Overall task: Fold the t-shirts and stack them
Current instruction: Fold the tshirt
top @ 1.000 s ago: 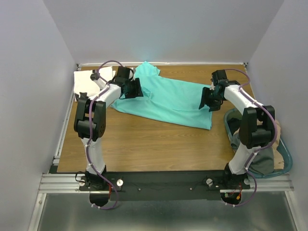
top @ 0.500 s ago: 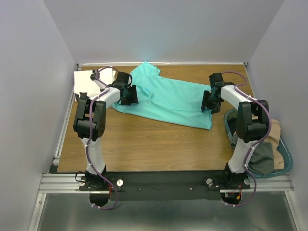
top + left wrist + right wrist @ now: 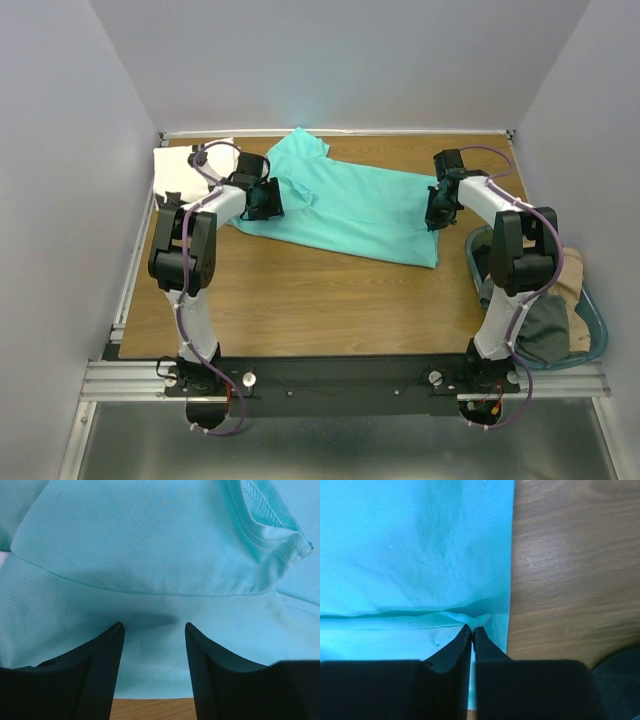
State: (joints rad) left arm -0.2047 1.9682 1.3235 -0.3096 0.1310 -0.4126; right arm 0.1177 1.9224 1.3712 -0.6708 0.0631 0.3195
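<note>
A robotics lab test cell is indicated, not a home or shop. A wood-grain table (image 3: 300,300) is enclosed on three sides by plain grey panels (image 3: 350,60). A cabled left arm (image 3: 185,250) and right arm (image 3: 520,260) are bolted to an aluminium rail (image 3: 120,372) at its near edge. A turquoise t-shirt (image 3: 350,205) is spread between them, and a basket (image 3: 600,325) of clothes is set beside.

The turquoise t-shirt (image 3: 350,205) lies rumpled and partly folded across the far half of the table (image 3: 300,300). The white t-shirt (image 3: 180,165) sits folded in the far-left corner.
</note>
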